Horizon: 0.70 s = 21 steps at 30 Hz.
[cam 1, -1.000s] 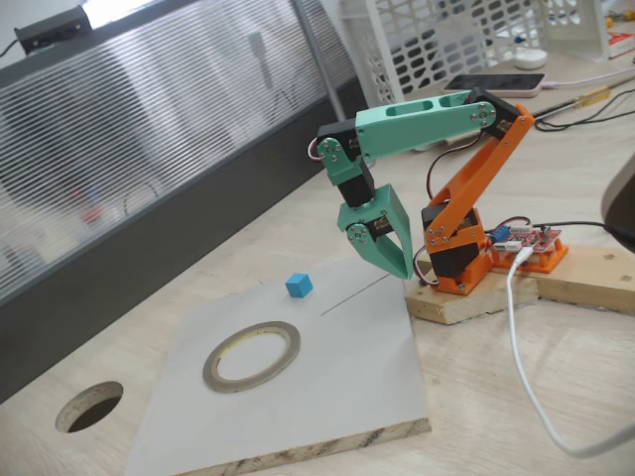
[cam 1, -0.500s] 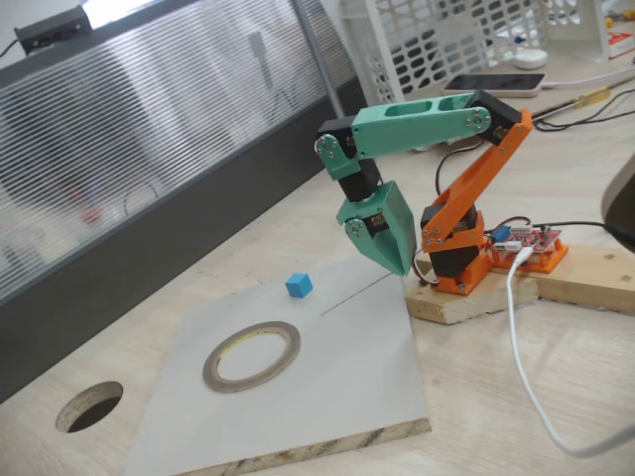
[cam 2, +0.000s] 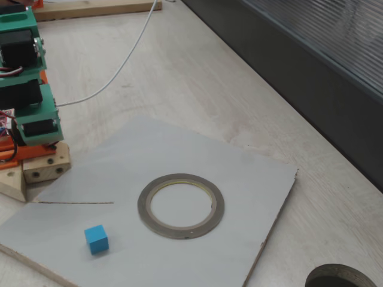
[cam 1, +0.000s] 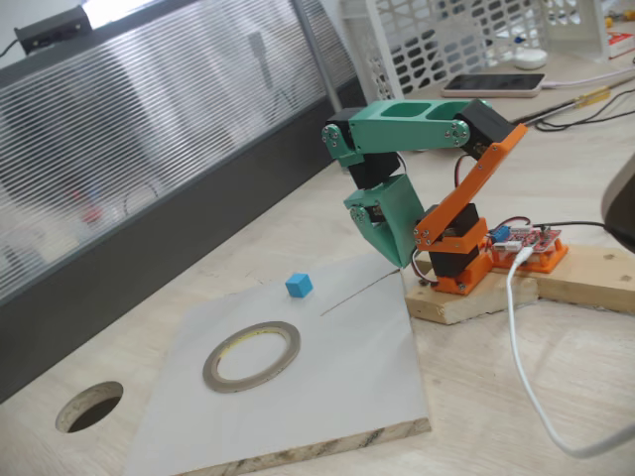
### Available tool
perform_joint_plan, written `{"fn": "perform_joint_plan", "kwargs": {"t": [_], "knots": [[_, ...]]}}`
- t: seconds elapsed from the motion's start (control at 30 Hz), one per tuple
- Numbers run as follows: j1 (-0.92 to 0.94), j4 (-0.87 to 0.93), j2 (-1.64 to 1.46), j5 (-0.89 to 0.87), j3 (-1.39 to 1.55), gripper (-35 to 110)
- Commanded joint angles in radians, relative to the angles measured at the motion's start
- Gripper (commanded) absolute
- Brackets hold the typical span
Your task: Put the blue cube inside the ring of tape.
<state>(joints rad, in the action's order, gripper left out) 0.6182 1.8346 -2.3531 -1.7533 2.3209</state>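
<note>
The blue cube (cam 1: 299,286) (cam 2: 96,239) lies on a pale grey board (cam 1: 347,397), near the edge closest to the arm. The ring of tape (cam 1: 211,371) (cam 2: 144,206) lies flat in the middle of the same board, a short way from the cube, with its centre open. My green gripper (cam 1: 399,262) hangs point-down beside the orange base, over the board's far corner and well to the right of the cube. Its jaws look pressed together with nothing between them. In a fixed view the arm's green body (cam 2: 33,113) stands at the left edge.
A dark round hole (cam 1: 89,407) (cam 2: 341,278) is cut in the table beyond the board. The arm's base sits on a wooden block (cam 1: 466,297) with a white cable (cam 1: 521,367) trailing off it. A dark wall panel (cam 1: 149,268) runs along the table's side.
The jaws, together a second ago, have stayed together. The arm has folded back toward its base, carrying the gripper right and away from the cube. Cube and tape have not moved.
</note>
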Motion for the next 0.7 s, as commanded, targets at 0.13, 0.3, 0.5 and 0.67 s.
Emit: {"fn": "perform_joint_plan", "kwargs": {"t": [0.13, 0.3, 0.5, 0.67], "knots": [[0.020, 0.009, 0.008, 0.000, -0.109, 0], [0.018, 0.009, 0.270, -0.003, -0.373, 0], [0.018, 0.009, 0.522, -0.003, -0.675, 0], [0.017, 0.009, 0.673, -0.002, -0.824, 0]]}}
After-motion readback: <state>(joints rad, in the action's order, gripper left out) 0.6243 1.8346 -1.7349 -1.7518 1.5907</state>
